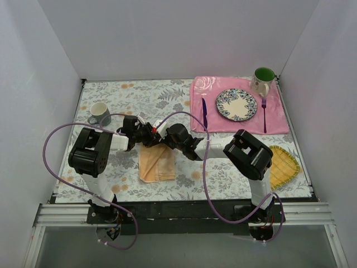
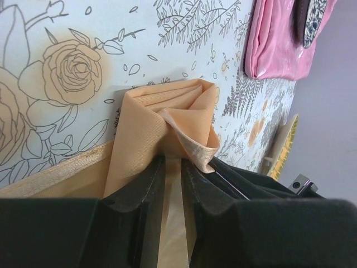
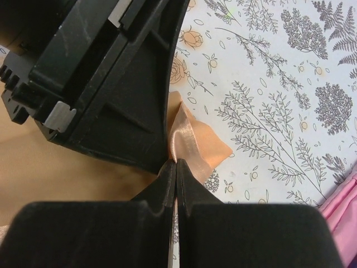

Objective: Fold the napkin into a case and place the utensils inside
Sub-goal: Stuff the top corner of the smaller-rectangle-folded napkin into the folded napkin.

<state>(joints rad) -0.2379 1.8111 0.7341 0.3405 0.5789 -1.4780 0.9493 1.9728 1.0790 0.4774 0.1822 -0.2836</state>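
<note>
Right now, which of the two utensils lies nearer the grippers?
The dark purple knife, left of the plate; the lighter purple fork lies right of it, farther off.

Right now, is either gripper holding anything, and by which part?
Both hold the napkin. The left gripper pinches a bunched fold at its far edge; the right gripper is shut on the shiny hem close by.

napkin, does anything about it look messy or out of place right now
Yes: the napkin has its far end bunched and lifted off the table, puckered where the left tool and right tool both pinch it. The rest lies flat, folded.
</note>
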